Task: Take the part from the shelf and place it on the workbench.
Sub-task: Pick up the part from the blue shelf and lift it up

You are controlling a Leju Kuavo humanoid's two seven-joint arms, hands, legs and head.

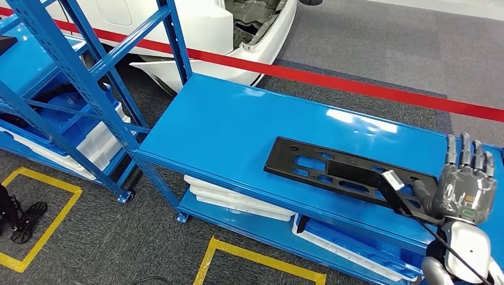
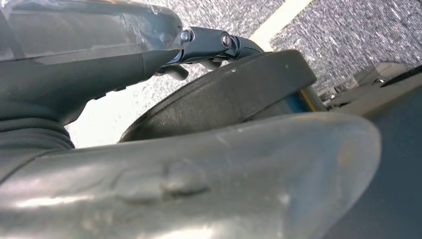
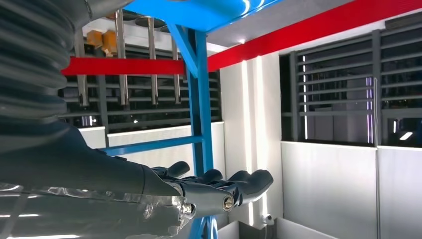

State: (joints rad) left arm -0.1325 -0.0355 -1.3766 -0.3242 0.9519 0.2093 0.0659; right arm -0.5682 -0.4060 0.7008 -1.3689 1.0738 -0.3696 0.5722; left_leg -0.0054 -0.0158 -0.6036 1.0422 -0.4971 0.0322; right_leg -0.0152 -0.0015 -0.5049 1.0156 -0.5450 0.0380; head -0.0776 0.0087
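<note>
The long black flat part [image 1: 333, 169], pierced with several slots, lies flat on the blue workbench [image 1: 226, 124] towards its right side. The small white tip of a black, cabled rod reaches over it near its right end. My right hand [image 1: 466, 187] hovers at that right end with its fingers stretched out and apart, its thumb close beside the part. In the right wrist view the right hand [image 3: 199, 191] holds nothing. My left hand [image 2: 149, 45] hangs low beside my body, its thumb and fingers closed around a black object.
The blue shelf rack [image 1: 71, 77] with blue and white bins stands to the left of the workbench. White trays [image 1: 238, 199] lie on the bench's lower level. A red barrier line [image 1: 356, 83] and a white car body [image 1: 208, 29] lie behind. Yellow floor markings [image 1: 35, 196] run below.
</note>
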